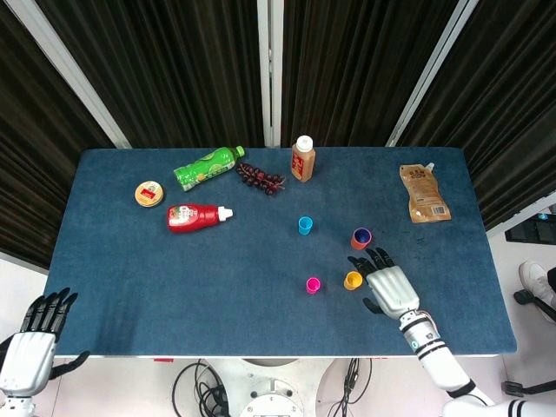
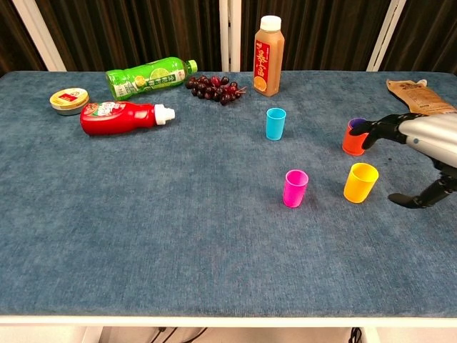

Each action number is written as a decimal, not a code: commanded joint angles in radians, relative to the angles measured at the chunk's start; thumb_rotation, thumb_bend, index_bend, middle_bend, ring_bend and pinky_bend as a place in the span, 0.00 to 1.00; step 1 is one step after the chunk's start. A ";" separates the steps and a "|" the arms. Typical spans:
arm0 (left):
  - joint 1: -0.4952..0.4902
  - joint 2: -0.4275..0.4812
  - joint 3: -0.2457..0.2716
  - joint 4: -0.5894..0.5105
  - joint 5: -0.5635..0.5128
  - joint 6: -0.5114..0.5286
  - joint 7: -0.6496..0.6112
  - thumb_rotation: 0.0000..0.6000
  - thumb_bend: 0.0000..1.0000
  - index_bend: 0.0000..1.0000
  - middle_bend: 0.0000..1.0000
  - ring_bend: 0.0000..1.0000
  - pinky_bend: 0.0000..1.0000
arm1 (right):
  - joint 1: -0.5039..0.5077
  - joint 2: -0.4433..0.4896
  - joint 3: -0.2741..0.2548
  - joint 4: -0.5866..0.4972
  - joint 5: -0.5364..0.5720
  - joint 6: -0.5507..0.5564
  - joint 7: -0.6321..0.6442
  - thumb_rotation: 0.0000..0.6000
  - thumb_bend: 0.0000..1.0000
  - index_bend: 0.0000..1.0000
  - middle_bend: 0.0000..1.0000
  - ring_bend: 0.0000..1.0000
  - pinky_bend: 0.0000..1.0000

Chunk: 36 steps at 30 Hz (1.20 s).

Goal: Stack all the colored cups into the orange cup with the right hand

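Observation:
The orange cup (image 1: 360, 238) (image 2: 353, 140) stands right of centre with a purple cup nested inside it. A yellow cup (image 1: 352, 281) (image 2: 360, 183) stands nearer the front, a pink cup (image 1: 313, 285) (image 2: 295, 188) to its left, and a blue cup (image 1: 305, 226) (image 2: 275, 123) further back. My right hand (image 1: 388, 285) (image 2: 421, 143) is open, fingers spread, just right of the yellow cup and holding nothing; whether it touches the cup I cannot tell. My left hand (image 1: 35, 345) hangs open off the table's front left corner.
At the back lie a green bottle (image 1: 205, 167), a red ketchup bottle (image 1: 196, 216), a round tin (image 1: 149, 193), dark grapes (image 1: 259, 178) and an upright juice bottle (image 1: 302, 159). A brown pouch (image 1: 423, 194) lies at the back right.

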State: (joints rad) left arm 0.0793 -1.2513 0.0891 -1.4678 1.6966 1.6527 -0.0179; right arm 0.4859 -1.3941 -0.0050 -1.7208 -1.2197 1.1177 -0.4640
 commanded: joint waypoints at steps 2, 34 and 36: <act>0.000 0.002 -0.001 -0.002 0.001 0.002 -0.001 1.00 0.06 0.01 0.00 0.00 0.00 | 0.008 -0.041 0.023 0.025 0.027 -0.001 -0.031 1.00 0.25 0.15 0.22 0.00 0.00; 0.010 0.012 0.000 -0.010 0.006 0.021 -0.004 1.00 0.06 0.01 0.00 0.00 0.00 | -0.006 -0.160 0.057 0.115 0.021 0.075 -0.122 1.00 0.32 0.47 0.46 0.12 0.00; 0.010 0.012 0.000 -0.009 0.006 0.020 -0.005 1.00 0.06 0.01 0.00 0.00 0.00 | -0.011 -0.147 0.068 0.105 0.009 0.090 -0.104 1.00 0.33 0.49 0.47 0.13 0.00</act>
State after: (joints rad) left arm 0.0893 -1.2394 0.0888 -1.4771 1.7023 1.6731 -0.0231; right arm 0.4799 -1.5495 0.0546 -1.6107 -1.2014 1.1986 -0.5802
